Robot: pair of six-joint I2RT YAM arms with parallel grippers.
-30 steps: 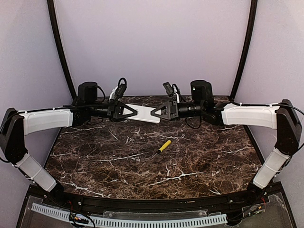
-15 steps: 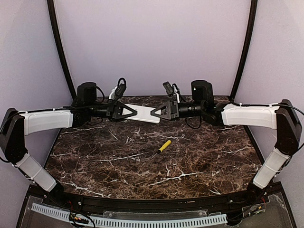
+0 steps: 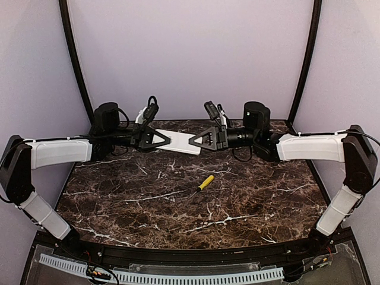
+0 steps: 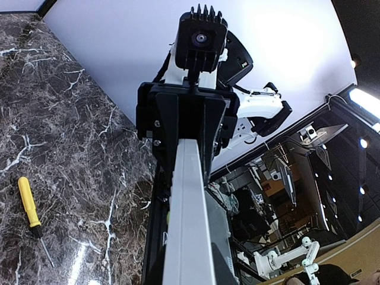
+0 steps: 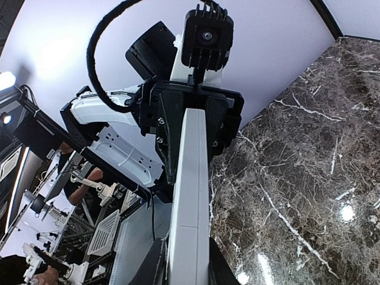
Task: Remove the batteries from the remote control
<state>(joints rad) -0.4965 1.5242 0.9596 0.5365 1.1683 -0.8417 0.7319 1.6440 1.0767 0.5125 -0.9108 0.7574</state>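
Observation:
The white remote control point(image 3: 180, 141) is held in the air above the far middle of the table, one end in each gripper. My left gripper point(image 3: 167, 140) is shut on its left end and my right gripper point(image 3: 193, 142) is shut on its right end. In the left wrist view the remote point(image 4: 187, 219) runs as a long white bar away from the camera to the other gripper. In the right wrist view the remote point(image 5: 191, 196) shows a seam across its near part. No purple batteries are in view.
A yellow-handled screwdriver point(image 3: 205, 183) lies on the dark marble table point(image 3: 148, 208) near the middle, below the remote; it also shows in the left wrist view point(image 4: 29, 208). Lilac walls close in the back and sides.
The right arm has shifted slightly, its wrist joint moving a little to the right. The remote and left gripper stay where they were.

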